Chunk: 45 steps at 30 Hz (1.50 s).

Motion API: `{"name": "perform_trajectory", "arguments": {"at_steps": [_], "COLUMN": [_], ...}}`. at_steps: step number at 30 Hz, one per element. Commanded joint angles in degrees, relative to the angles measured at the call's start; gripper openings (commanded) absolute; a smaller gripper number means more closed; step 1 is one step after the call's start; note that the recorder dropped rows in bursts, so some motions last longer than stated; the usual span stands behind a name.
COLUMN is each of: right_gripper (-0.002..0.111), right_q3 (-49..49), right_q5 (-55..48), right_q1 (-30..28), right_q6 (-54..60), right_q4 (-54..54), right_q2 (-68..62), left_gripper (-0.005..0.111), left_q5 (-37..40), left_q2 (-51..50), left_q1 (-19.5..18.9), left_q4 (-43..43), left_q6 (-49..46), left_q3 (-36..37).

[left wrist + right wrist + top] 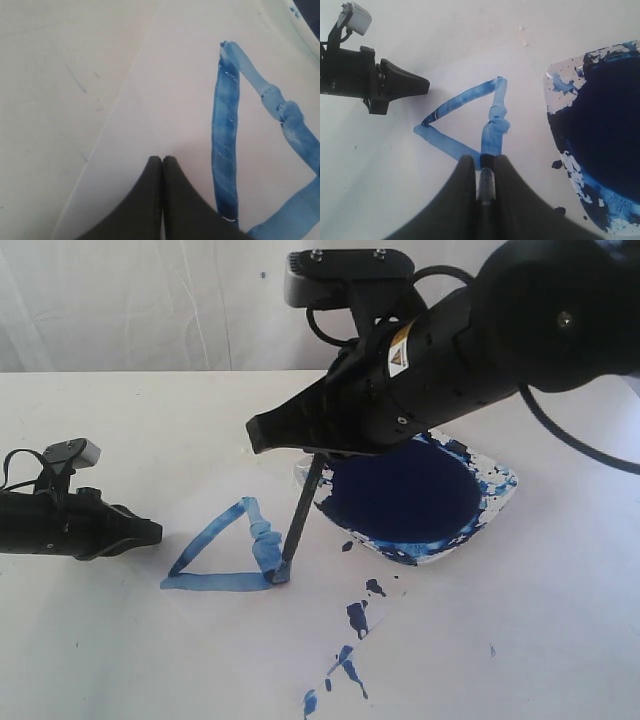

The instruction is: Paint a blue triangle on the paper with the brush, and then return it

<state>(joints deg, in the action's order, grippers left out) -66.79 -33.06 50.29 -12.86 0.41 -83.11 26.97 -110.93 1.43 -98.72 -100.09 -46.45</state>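
Observation:
The blue triangle (225, 550) (260, 150) (470, 122) shows on the paper (420, 640) (170, 100) (470, 65), three streaky strokes with one wavy side. My right gripper (262, 435) (485, 162) is shut on the brush (298, 520) (486, 182), whose tip rests on the triangle's lower right corner in the exterior view. My left gripper (150, 531) (162, 159) (422, 86) is shut with nothing in it, low over the paper's left part, just left of the triangle.
A white dish (505, 485) (560, 85) full of dark blue paint stands right of the triangle, under my right arm. Dark blue splatters (355, 618) (556, 164) dot the paper in front of the dish. The paper's left edge (107, 150) runs beside my left gripper.

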Motion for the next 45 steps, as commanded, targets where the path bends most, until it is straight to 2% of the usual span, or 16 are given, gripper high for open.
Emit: {"name": "perform_trajectory", "arguments": {"at_steps": [1, 10, 24, 39, 45], "right_gripper": [0.0, 0.0, 0.0, 0.0, 0.0], "right_q3": [0.1, 0.1, 0.1, 0.2, 5.9], "right_q5": [1.9, 8.9, 12.6, 13.3, 16.4], "right_q1": [0.1, 0.1, -0.4, -23.3, -31.0], "right_q6": [0.2, 0.2, -0.9, -9.6, -15.0], "right_q4": [-0.4, -3.7, -12.8, -13.6, -13.5], "right_q2": [0.7, 0.8, 5.9, 11.2, 11.2], "left_gripper": [0.0, 0.0, 0.0, 0.0, 0.0], "left_q5": [1.1, 1.1, 1.1, 1.1, 1.1], "left_q2": [0.4, 0.4, 0.4, 0.4, 0.4], "left_q1": [-0.1, -0.1, -0.1, -0.1, -0.1], "left_q4": [-1.2, -1.2, -1.2, -1.2, -1.2], "left_q6": [-0.1, -0.1, -0.1, -0.1, -0.1], "left_q3": [0.5, 0.5, 0.5, 0.5, 0.5]}}
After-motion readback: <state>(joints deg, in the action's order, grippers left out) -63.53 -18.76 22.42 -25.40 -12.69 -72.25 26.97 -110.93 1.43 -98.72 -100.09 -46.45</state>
